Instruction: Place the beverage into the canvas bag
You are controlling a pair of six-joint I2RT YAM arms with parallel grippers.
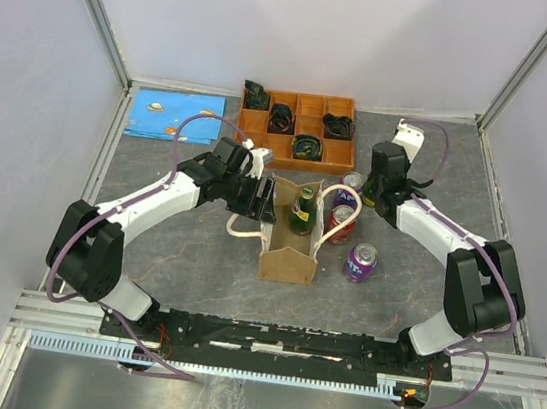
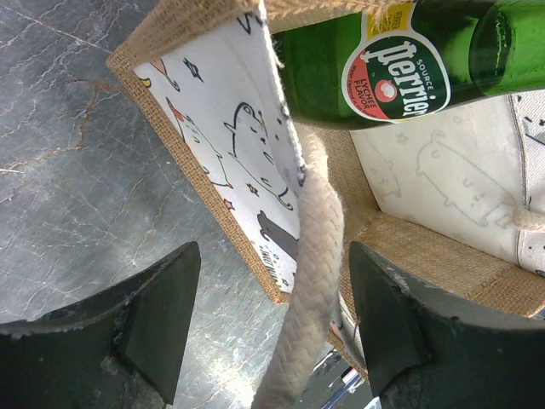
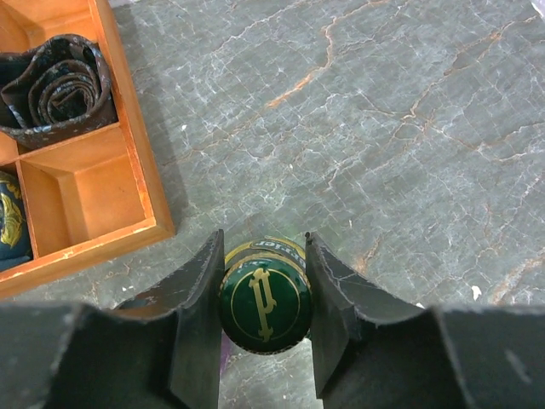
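Green-capped bottle [image 3: 264, 311] stands clamped at the cap between the right gripper's [image 3: 264, 247] jaws; a wooden tray [image 3: 140, 153] lies to its left. The left gripper [image 2: 272, 264] is open, astride a rope handle [image 2: 311, 256] of the bag [image 2: 226, 145] just ahead, which holds a Perrier bottle [image 2: 341, 77].

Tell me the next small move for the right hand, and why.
Probably lift straight up: the right hand sits tight against both sides of the cap of the green bottle, and the canvas bag stands open just to its left.
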